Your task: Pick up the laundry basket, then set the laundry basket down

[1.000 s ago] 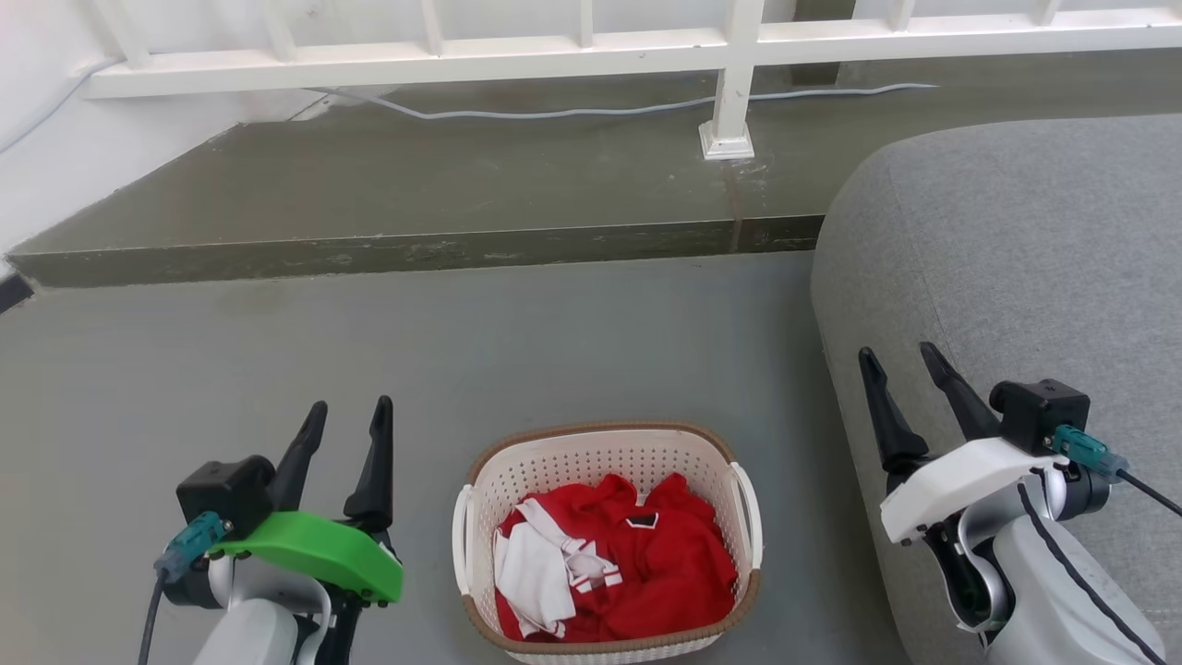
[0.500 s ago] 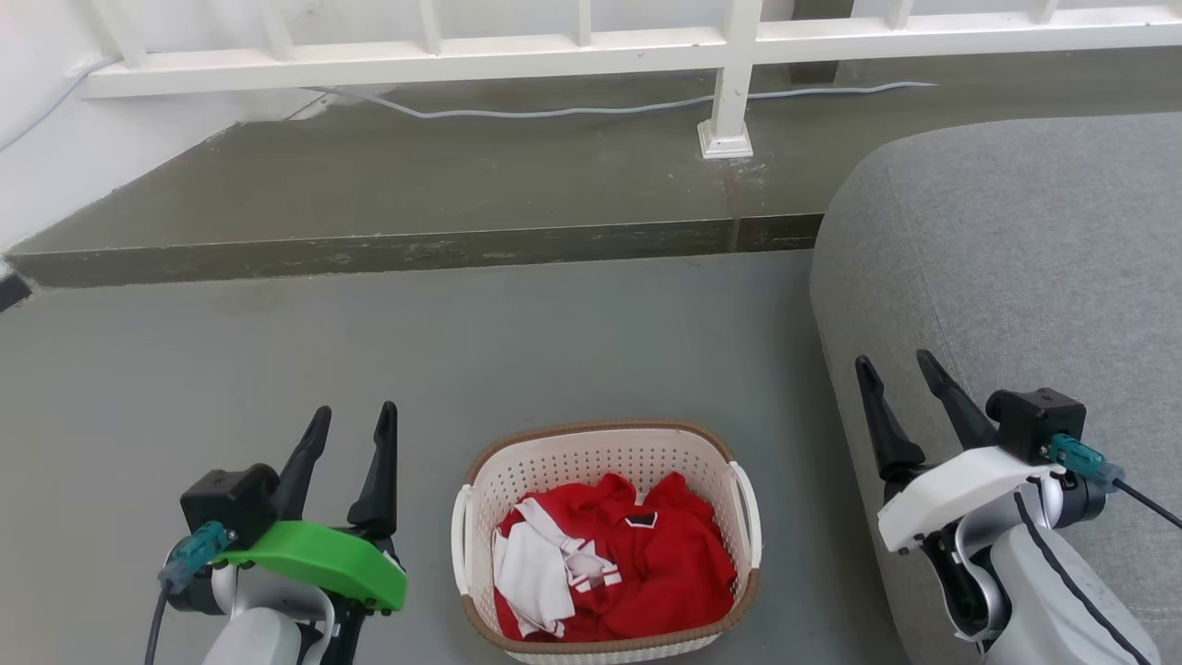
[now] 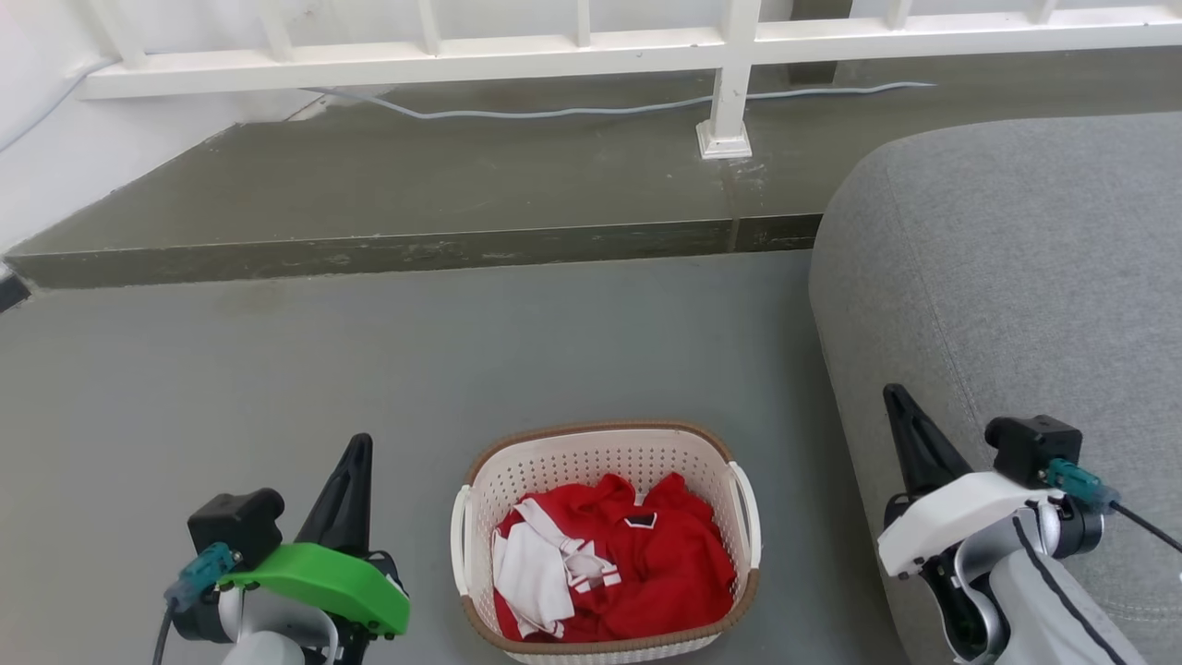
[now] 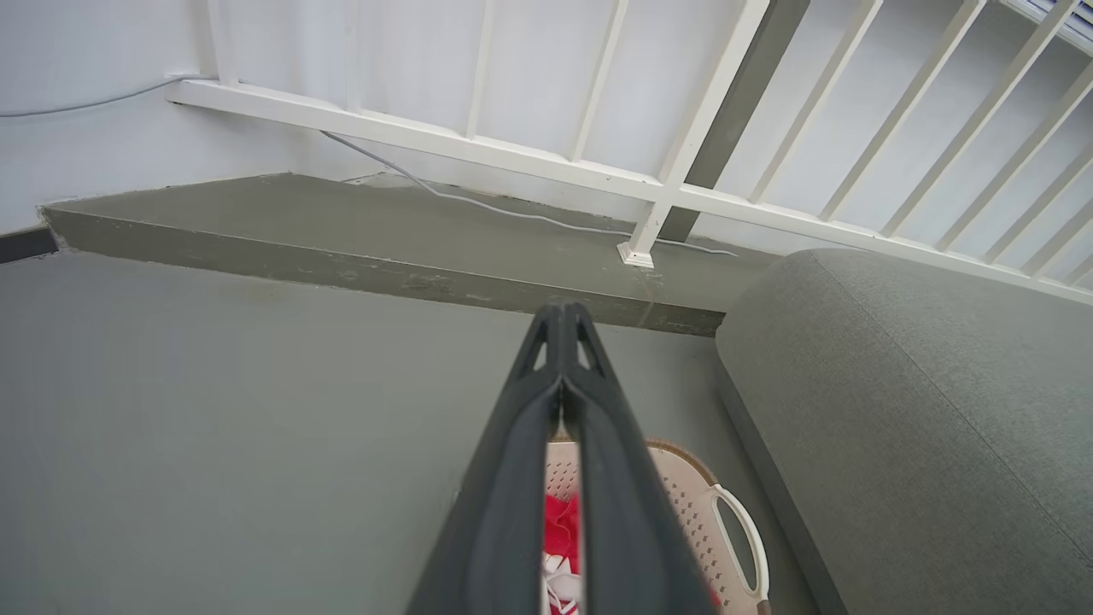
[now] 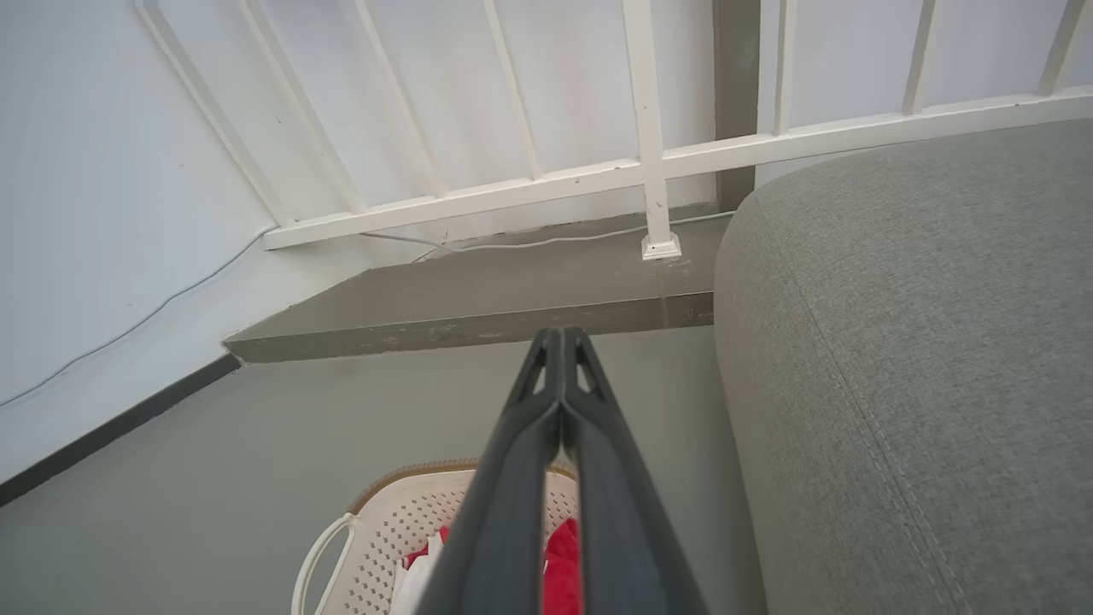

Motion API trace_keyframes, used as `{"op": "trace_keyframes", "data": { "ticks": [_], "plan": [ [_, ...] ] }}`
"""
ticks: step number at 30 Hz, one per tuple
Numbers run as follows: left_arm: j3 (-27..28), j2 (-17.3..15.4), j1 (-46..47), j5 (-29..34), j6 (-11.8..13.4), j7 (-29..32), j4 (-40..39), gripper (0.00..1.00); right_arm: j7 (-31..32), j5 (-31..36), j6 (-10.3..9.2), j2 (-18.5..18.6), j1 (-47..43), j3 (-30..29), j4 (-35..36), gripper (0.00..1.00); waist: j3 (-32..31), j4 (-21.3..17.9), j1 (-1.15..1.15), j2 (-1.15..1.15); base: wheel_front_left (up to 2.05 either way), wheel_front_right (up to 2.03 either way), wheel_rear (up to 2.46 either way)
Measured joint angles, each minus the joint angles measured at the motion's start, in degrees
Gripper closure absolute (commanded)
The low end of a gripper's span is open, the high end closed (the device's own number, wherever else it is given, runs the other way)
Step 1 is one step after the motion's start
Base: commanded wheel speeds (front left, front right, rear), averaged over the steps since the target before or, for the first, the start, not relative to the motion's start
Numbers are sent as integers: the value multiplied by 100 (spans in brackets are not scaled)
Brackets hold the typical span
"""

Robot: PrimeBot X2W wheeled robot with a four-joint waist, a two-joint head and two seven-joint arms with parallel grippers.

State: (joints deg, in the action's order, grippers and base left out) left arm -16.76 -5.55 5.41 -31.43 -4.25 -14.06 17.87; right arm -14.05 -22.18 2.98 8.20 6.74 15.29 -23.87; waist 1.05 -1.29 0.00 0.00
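Basket [image 3: 600,429] on the floor [image 3: 554,351] between left claw [image 3: 358,449] and right claw [image 3: 897,401], both closed and empty.
Its handles [image 3: 746,513] face left and right; the left claw seems nearer its handle, neither touching.

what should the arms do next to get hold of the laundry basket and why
Probably bring both arms inward and down toward the side handles. The laundry basket sits on the floor between them, untouched. The left gripper and right gripper are both shut, out to either side of it. Its left handle and right handle look free.
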Motion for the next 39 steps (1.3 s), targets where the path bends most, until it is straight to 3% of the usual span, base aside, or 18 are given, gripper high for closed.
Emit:
{"op": "trace_keyframes", "data": {
  "ticks": [39],
  "plan": [
    [806,130,-1,-2340,-86,805,-14,100,875,-2713,122,-213,6,-948,166,100,-37,50,0,0,0,0,0]
  ]
}}
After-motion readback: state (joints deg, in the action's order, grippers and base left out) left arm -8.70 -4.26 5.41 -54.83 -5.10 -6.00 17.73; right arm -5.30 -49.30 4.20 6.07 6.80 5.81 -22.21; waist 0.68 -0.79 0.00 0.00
